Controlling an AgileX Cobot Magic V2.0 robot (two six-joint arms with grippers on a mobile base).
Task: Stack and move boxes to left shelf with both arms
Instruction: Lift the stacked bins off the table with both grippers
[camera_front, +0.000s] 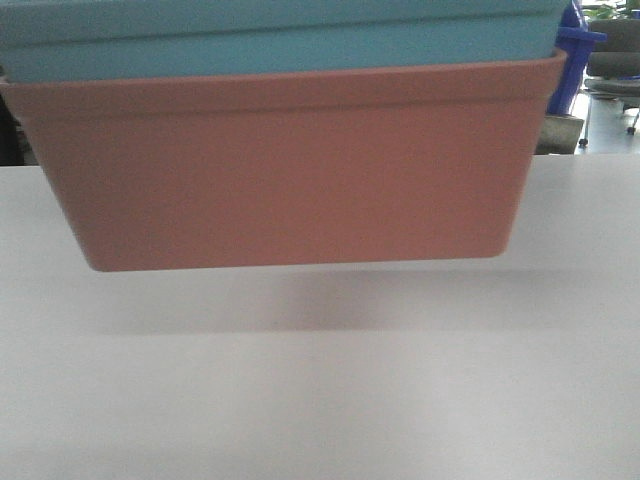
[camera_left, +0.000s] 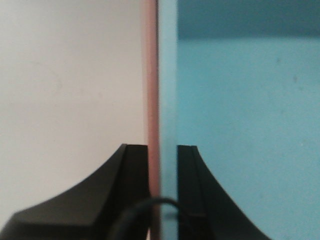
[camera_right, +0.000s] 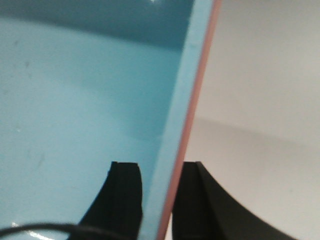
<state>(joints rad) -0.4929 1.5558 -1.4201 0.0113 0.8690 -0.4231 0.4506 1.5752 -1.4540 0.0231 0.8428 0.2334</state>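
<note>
The light blue box (camera_front: 280, 40) sits nested inside the salmon pink box (camera_front: 290, 170), and the pair hangs above the white tabletop (camera_front: 320, 400), casting a shadow under it. My left gripper (camera_left: 163, 150) is shut on the stacked rims at the left end: one finger outside the pink rim (camera_left: 149, 75), the other inside the blue box (camera_left: 240, 125). My right gripper (camera_right: 160, 167) is shut on the stacked rims at the right end, with one finger inside the blue box (camera_right: 75, 115) and one outside the pink rim (camera_right: 197, 100). The left shelf is out of view.
A dark blue bin (camera_front: 570, 55) shows behind the stack at the top right. Chair legs and wheels (camera_front: 610, 110) stand beyond the table's far edge. The stack fills the upper half of the front view.
</note>
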